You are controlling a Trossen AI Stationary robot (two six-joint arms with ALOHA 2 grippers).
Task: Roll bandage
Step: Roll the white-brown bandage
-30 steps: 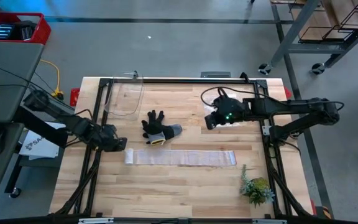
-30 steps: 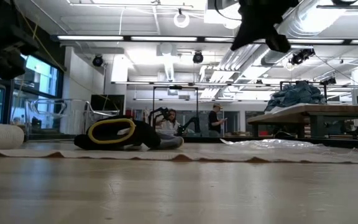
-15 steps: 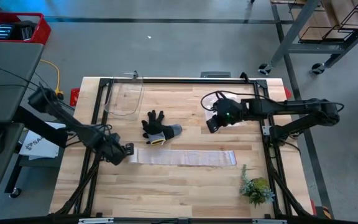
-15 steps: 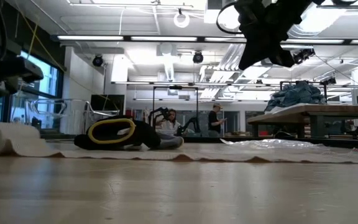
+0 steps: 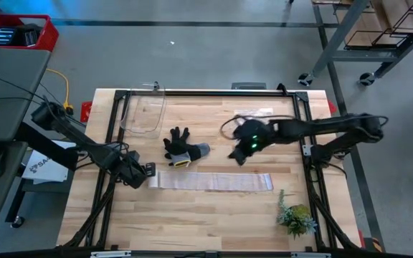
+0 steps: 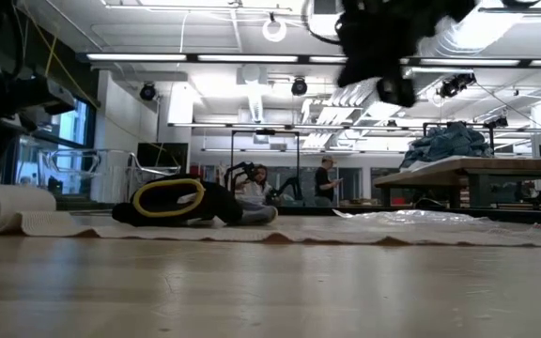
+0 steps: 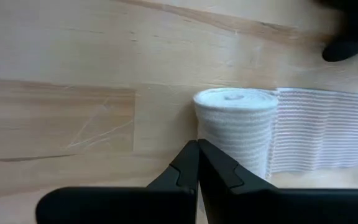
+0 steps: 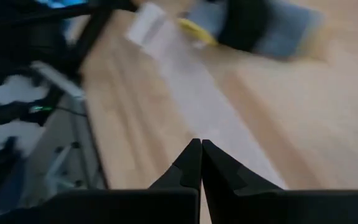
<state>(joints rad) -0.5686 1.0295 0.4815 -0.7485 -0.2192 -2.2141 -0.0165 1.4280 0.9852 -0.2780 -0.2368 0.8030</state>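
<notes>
The white gauze bandage lies flat along the table's middle. Its left end is wound into a small roll that rests on its side on the wood and also shows in the low view. My left gripper is shut and points steeply down at the roll's outer side, just left of the roll. My right gripper is shut and empty. It hangs above the table just beyond the strip's right half, slanting down toward it. My left gripper has its shut fingertips right at the roll's outer curved side, coming from above and from the table's left. I cannot tell whether they touch the roll or stand just clear of it.
A black-and-grey work glove lies just beyond the strip's left half. A clear plastic bin is at the far left. A small green plant stands near the front right corner. Black frame rails run along the table's sides.
My left gripper has come down and toward the table's near edge, up to the roll's left side. My right gripper has sunk and gone left and nearer, toward the strip, tipping further downward. Both have stayed shut.
</notes>
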